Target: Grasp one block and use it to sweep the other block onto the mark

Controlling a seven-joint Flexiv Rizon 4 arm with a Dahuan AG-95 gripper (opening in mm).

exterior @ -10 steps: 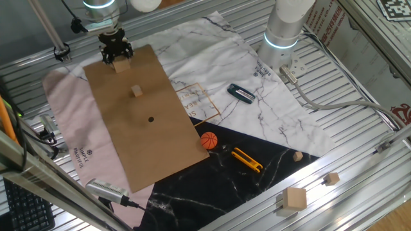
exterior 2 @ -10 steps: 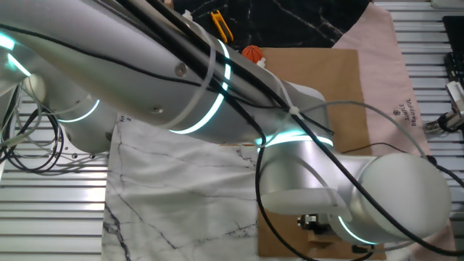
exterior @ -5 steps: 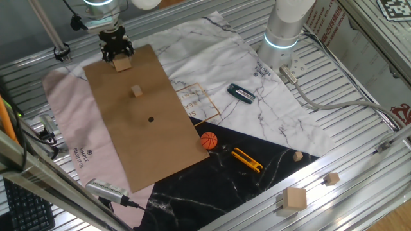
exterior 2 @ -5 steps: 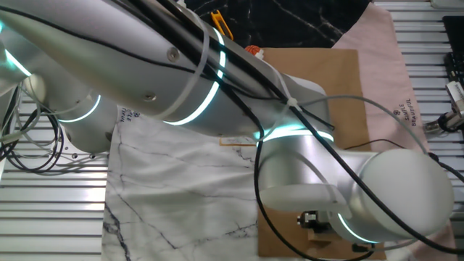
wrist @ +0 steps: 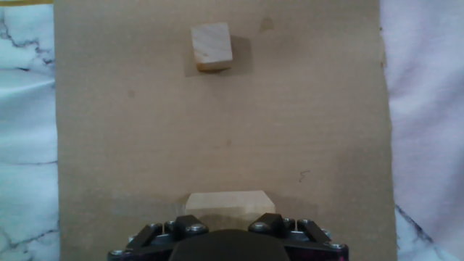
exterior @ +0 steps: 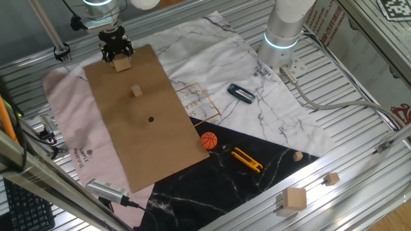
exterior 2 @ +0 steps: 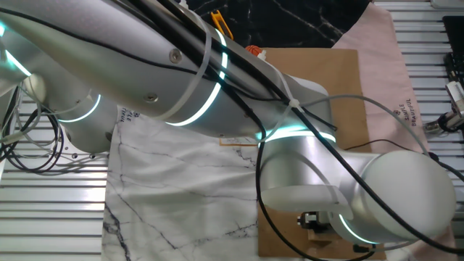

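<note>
The gripper (exterior: 116, 51) is pointed straight down, way over at the far end of the reach in the one fixed view. Its black fingers (exterior: 110, 54) are closed around the larger block (exterior: 121, 63), which is seen poking out just past the fingertips in the hand view (wrist: 226, 208). In the other fixed view, most of the frame is filled by the silver arm (exterior 2: 217, 94), with teal rings lit at the joints.

Five tan wooden blocks: larger block (exterior: 121, 63), tiny cube (exterior: 136, 91), and three at the table's edge (exterior: 295, 198) (exterior: 331, 178) (exterior: 297, 155); one orange ball (exterior: 209, 140).
</note>
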